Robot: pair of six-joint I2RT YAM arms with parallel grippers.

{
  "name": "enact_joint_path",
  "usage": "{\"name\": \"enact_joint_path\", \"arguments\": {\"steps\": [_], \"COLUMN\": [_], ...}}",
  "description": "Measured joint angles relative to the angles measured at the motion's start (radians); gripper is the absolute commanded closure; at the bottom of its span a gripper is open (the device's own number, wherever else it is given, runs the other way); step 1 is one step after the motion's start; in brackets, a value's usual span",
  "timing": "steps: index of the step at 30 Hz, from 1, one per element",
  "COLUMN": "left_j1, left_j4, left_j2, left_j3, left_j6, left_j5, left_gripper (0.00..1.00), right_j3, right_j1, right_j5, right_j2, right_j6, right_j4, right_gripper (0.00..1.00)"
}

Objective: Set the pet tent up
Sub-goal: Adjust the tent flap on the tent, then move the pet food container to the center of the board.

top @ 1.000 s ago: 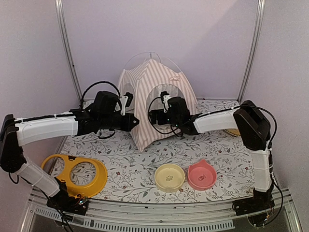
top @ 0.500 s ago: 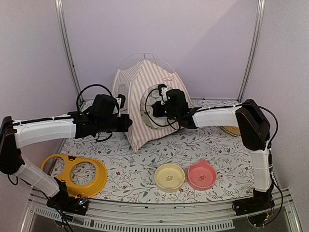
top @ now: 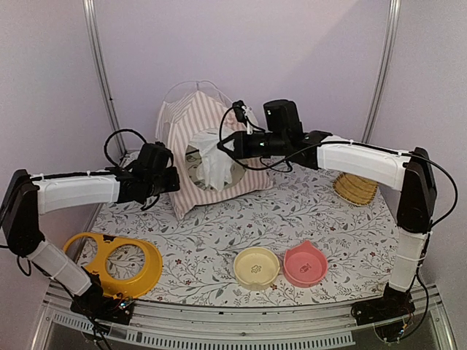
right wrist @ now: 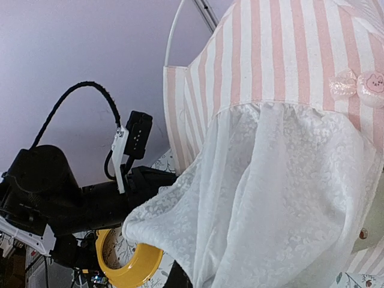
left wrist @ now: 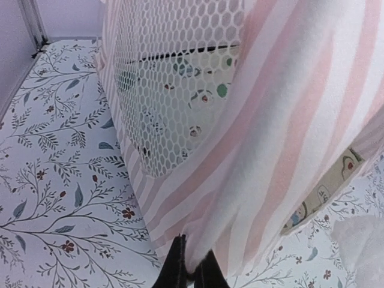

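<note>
On the floral table (top: pixel 321 219), the pink-striped pet tent (top: pixel 190 120) stood at the back left with an arm on each side, the left gripper (top: pixel 176 181) clamped tight on its lower front hem and the right gripper (top: pixel 222 144) pinched closed on the white lace curtain (top: pixel 215 166) at the doorway.

Lighting is bright, even and diffuse, casting only faint, soft shadows on the table (top: pixel 197 251). The top view is sharp throughout. In the left wrist view, the nearest fabric of the pet tent (left wrist: pixel 282 156) is out of focus.
</note>
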Motion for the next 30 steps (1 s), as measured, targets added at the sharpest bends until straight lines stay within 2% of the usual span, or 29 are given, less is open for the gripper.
{"name": "enact_joint_path", "arguments": {"steps": [4, 5, 8, 10, 11, 13, 16, 24, 26, 27, 29, 30], "left_j1": [0.067, 0.09, 0.154, 0.214, 0.238, 0.286, 0.33, 0.378, 0.392, 0.402, 0.43, 0.446], "left_j4": [-0.001, -0.001, 0.001, 0.001, 0.003, 0.007, 0.019, 0.026, 0.026, 0.029, 0.03, 0.027], "left_j2": [0.002, 0.002, 0.002, 0.001, 0.001, -0.001, -0.006, -0.013, -0.013, -0.013, -0.01, -0.005], "left_j3": [0.0, 0.0, 0.0, 0.0, 0.0, 0.0, 0.0, 0.024, 0.037, 0.045, 0.063, 0.078], "left_j6": [0.032, 0.045, 0.077, 0.086, 0.087, 0.086, 0.09, 0.241, 0.277, 0.291, 0.301, 0.301], "left_j5": [-0.023, -0.024, -0.039, -0.06, -0.067, -0.075, -0.086, -0.092, -0.091, -0.088, -0.08, -0.075], "left_gripper": [1.0, 1.0, 1.0, 1.0, 1.0, 1.0, 1.0, 1.0, 0.86, 0.75, 0.44, 0.34], "right_j3": [0.045, 0.047, 0.053, 0.055, 0.055, 0.052, 0.022, -0.159, -0.204, -0.226, -0.266, -0.278], "right_j1": [0.002, 0.002, 0.006, 0.012, 0.015, 0.023, 0.031, 0.011, -0.008, -0.018, -0.034, -0.039], "right_j5": [-0.077, -0.094, -0.153, -0.191, -0.201, -0.219, -0.209, -0.136, -0.118, -0.105, -0.077, -0.07], "right_j2": [0.0, 0.0, 0.007, 0.008, 0.009, 0.009, -0.002, -0.102, -0.13, -0.142, -0.165, -0.172], "right_j6": [-0.037, -0.047, -0.082, -0.109, -0.114, -0.136, -0.156, -0.154, -0.143, -0.139, -0.13, -0.126], "right_j4": [-0.124, -0.146, -0.224, -0.271, -0.285, -0.309, -0.317, -0.296, -0.28, -0.272, -0.261, -0.26], "right_gripper": [0.96, 0.91, 0.68, 0.57, 0.48, 0.4, 0.33, 0.27, 0.24, 0.22, 0.18, 0.16]}}
